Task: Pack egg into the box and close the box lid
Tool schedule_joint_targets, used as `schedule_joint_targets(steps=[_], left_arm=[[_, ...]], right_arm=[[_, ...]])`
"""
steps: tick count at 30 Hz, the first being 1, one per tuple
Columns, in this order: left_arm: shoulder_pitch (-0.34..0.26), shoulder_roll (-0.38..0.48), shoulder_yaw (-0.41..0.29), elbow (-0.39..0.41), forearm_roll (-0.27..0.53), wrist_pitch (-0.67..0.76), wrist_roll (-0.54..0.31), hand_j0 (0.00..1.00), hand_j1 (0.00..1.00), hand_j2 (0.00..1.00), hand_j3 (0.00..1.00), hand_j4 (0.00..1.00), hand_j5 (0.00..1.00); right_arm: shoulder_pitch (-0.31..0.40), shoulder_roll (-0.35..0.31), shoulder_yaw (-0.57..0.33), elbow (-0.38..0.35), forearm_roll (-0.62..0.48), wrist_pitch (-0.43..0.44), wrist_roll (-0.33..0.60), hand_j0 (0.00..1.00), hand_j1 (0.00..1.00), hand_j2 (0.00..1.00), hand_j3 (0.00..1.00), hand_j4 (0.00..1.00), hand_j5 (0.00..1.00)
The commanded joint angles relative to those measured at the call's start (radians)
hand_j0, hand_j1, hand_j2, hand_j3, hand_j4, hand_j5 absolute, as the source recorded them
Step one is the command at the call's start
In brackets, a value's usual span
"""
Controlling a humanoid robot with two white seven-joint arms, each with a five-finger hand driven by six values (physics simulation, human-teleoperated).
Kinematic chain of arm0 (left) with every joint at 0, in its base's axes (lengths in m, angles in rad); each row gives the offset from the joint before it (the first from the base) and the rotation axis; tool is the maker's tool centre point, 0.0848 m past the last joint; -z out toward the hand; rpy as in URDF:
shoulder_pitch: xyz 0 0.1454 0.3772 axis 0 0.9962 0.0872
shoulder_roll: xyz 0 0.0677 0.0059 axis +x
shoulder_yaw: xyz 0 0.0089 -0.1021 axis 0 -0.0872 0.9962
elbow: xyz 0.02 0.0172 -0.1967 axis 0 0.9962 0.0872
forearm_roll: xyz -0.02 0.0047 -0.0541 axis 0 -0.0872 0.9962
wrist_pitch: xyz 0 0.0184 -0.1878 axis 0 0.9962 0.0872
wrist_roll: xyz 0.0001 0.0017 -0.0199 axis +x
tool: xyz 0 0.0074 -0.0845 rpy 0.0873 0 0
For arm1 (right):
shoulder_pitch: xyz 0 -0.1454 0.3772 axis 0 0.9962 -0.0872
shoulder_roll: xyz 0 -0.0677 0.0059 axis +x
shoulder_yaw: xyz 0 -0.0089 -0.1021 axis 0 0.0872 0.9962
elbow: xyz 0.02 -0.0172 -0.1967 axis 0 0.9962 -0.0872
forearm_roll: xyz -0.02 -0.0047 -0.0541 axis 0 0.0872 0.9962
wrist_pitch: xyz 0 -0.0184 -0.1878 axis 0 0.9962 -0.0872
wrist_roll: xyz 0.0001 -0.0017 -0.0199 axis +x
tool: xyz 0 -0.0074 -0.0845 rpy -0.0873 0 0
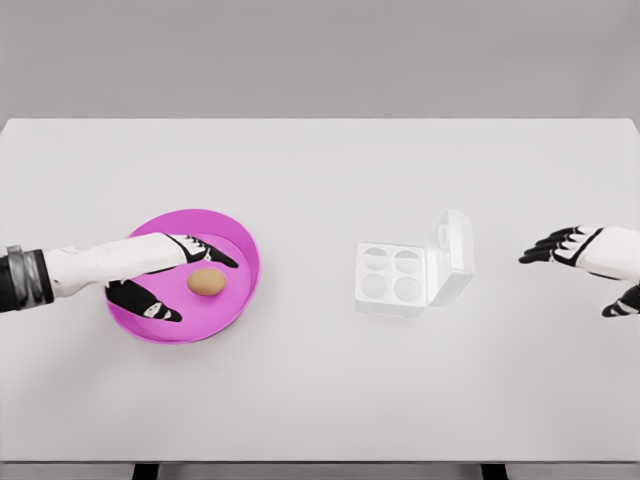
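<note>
Now we see the egg (207,282), small, brown and smooth, lying in the pink plate (237,236). Our left hand (160,278) is spread over the plate, fingers either side of the egg, gripping nothing. The white box (392,274) stands open, four cups bare, lid tilted up. Our right hand (585,262) hovers open near it. White table (320,390), plain grey wall behind.
</note>
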Motion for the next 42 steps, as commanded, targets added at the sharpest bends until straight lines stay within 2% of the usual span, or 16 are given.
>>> schedule_joint_targets(steps=[1,9,12,19,21,23,28,42], left_arm=[[0.000,-0.002,-0.007,0.007,0.020,0.003,0.000,0.86,0.86,0.86,0.86,0.86,0.86],[0.000,-0.030,-0.007,0.025,0.028,0.071,0.000,0.86,0.86,0.86,0.86,0.86,0.86],[-0.002,-0.036,-0.010,0.034,0.028,0.072,0.000,0.82,0.82,0.82,0.82,0.82,0.82],[-0.002,-0.068,-0.007,0.053,0.020,0.072,0.000,0.82,0.82,0.82,0.82,0.82,0.82],[-0.002,-0.072,-0.007,0.056,0.019,0.072,0.000,0.82,0.82,0.82,0.82,0.82,0.82],[-0.002,-0.076,-0.007,0.057,0.019,0.072,0.000,0.81,0.81,0.81,0.81,0.81,0.81],[0.000,-0.086,-0.005,0.080,0.011,0.072,0.000,0.81,0.81,0.81,0.81,0.81,0.81],[-0.002,-0.115,0.001,0.093,-0.063,0.074,0.000,0.79,0.79,0.79,0.79,0.79,0.79]], right_arm=[[0.000,0.003,0.009,-0.018,0.001,0.003,0.000,1.00,1.00,1.00,1.00,1.00,1.00],[-0.005,0.005,0.029,-0.027,0.024,0.003,0.000,1.00,1.00,1.00,1.00,1.00,1.00],[-0.005,0.005,0.029,-0.031,0.024,0.003,0.000,1.00,1.00,1.00,1.00,1.00,1.00],[-0.009,0.003,0.025,-0.042,0.023,0.003,0.000,1.00,1.00,1.00,1.00,1.00,1.00],[-0.009,0.007,0.022,-0.050,0.023,0.003,0.000,1.00,1.00,1.00,1.00,1.00,1.00],[-0.011,0.043,0.016,-0.048,0.023,0.003,0.000,1.00,1.00,1.00,1.00,1.00,1.00],[-0.011,0.043,0.015,-0.042,0.017,0.003,0.000,1.00,1.00,1.00,1.00,1.00,1.00],[-0.015,0.060,0.016,-0.039,0.020,0.003,0.000,1.00,1.00,1.00,1.00,1.00,1.00]])
